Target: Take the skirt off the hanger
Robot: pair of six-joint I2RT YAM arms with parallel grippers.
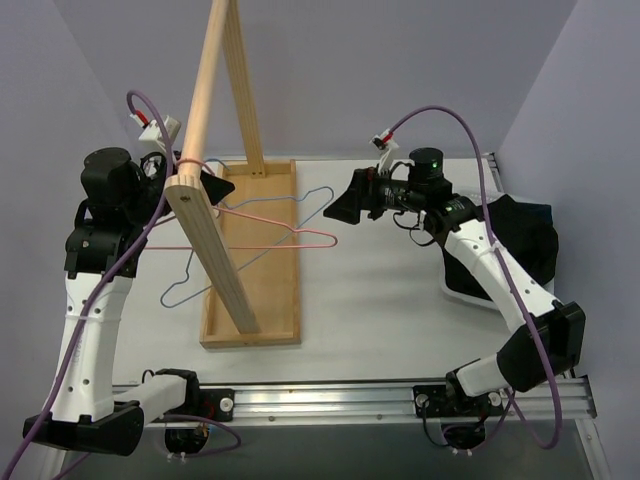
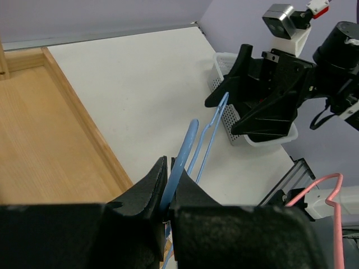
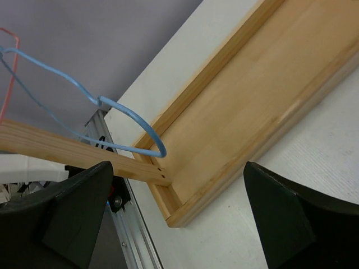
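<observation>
Clamping the blue hanger [image 2: 188,143] with my left gripper [image 2: 170,174] steadies it; my right gripper [image 1: 345,203] hangs wide open, empty (dark skirt [image 1: 525,235], apparently, heaped at the table's [image 1: 380,300] right edge).

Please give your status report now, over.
Left hand shut on blue hanger. Right hand open, empty. Dark skirt off hanger, in basket. Nothing in the way.

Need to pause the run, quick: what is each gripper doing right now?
Left gripper: closed on the blue hanger.
Right gripper: open, holding nothing.
</observation>
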